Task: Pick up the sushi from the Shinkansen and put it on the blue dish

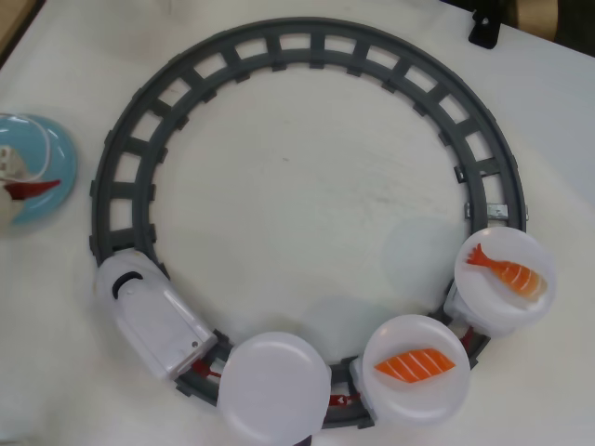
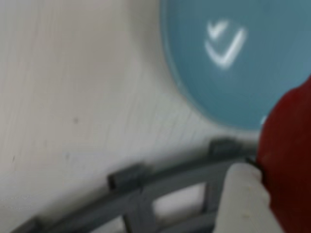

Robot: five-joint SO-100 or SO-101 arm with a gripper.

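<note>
Item, tool (image 1: 17,190): cut off at my overhead view's left edge, over the blue dish (image 1: 56,177), pinching the sushi (image 1: 33,189); wrist view blurred.

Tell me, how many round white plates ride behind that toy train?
3: an empty plate right behind the train, a middle plate carrying striped salmon, and a last plate with shrimp. None looks hidden.

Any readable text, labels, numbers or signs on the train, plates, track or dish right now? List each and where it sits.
No readable text in either view.
Shinkansen: only black window marks, no lettering visible.
blue dish: white check-shaped marks in the wrist view look like glare, not print.
Grey track: small red marks near the car couplings, too small to read.
White plates: plain, no markings.
</note>
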